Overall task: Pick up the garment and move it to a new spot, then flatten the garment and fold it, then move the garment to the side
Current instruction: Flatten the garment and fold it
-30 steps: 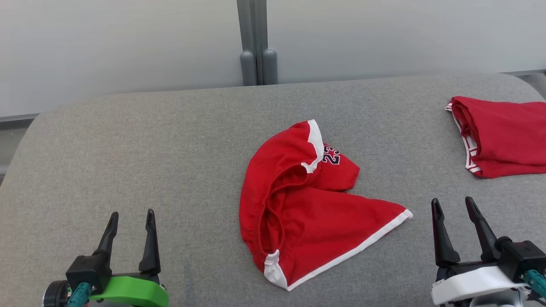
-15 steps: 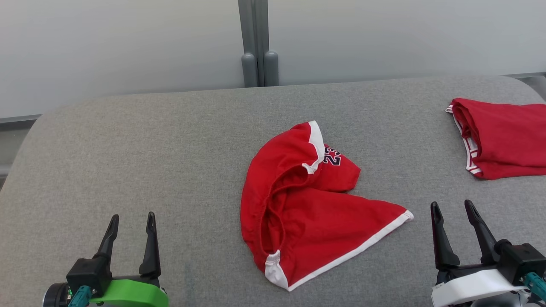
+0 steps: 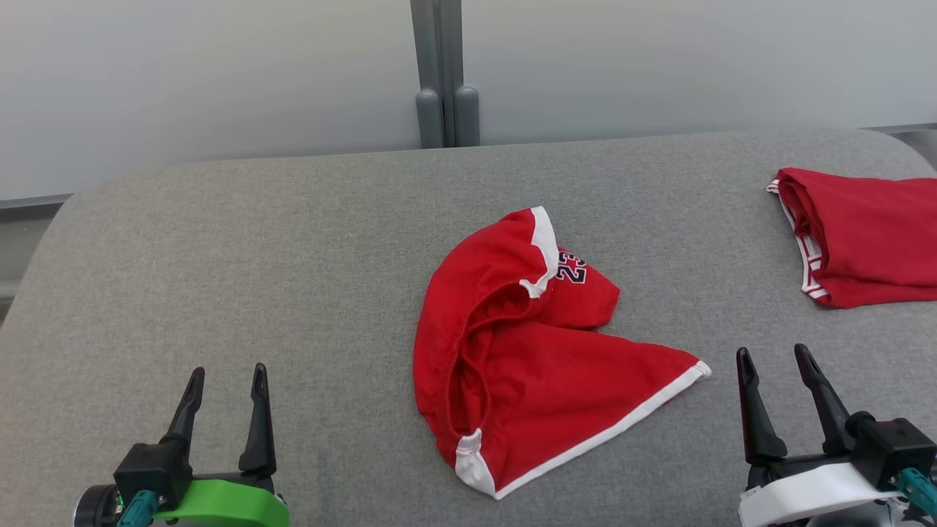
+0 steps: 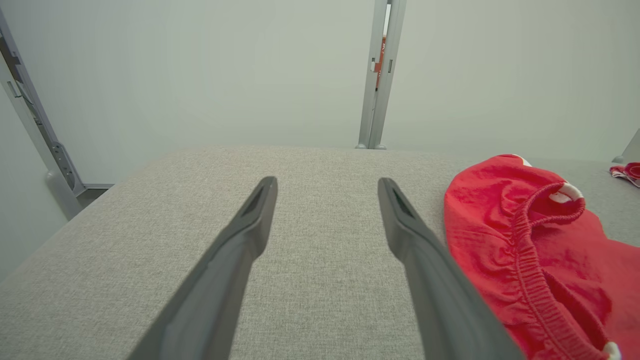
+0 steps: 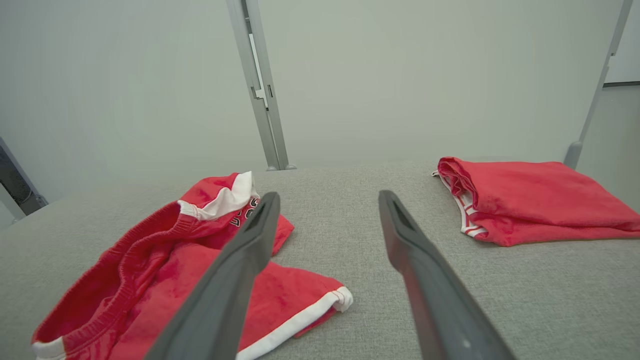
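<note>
The left gripper and right gripper hover empty, fingers spread, over the near edge of the grey pad. The crumpled red shorts lie between them at centre, touching neither, while a folded red cloth rests at the far right.

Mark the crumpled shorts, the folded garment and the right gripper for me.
crumpled shorts [image 3: 556, 388], head view, on the red lower leg panel.
folded garment [image 3: 871, 234], head view, on its red top layer.
right gripper [image 3: 772, 350], head view, midway between its fingertips.
</note>
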Motion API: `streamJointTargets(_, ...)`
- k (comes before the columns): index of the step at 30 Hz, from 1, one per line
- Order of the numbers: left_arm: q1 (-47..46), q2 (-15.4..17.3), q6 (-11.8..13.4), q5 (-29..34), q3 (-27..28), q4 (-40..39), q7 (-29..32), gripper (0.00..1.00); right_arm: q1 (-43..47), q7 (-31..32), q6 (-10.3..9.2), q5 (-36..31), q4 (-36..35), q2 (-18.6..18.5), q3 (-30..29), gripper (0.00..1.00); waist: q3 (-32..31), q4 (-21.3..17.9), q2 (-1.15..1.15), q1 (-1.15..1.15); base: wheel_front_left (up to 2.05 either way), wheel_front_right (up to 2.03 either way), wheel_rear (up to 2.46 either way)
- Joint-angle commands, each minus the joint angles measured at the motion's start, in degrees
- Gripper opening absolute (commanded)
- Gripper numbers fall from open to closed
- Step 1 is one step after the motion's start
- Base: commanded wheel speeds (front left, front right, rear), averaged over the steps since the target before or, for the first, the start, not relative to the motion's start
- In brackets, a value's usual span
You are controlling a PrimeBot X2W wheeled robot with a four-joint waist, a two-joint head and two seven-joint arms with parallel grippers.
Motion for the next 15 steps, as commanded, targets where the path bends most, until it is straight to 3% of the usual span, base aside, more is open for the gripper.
streamJointTargets(1,0.8,0.3,-0.1,0.7,0.1,-0.2,-0.2,1.0,0.0,-0.2,-0.1,0.2,-0.1,-0.1,0.1,1.0,0.0,0.0,0.0,0.0,0.0,0.0,0.0)
streamJointTargets(9,0.6,0.3,-0.2,1.0,-1.2,-0.3,-0.2,1.0,-0.2,-0.2,-0.1,0.0,0.3,0.0,-0.3,1.0,0.1,0.0,0.0,0.0,0.0,0.0,0.0)
streamJointTargets(15,-1.9,1.4,-0.2,1.7,-7.4,0.0,-0.2,1.0,-2.5,-0.2,-0.1,-0.8,2.1,-1.2,-0.6,1.0,0.6,-0.1,0.0,0.0,0.0,0.0,0.0)
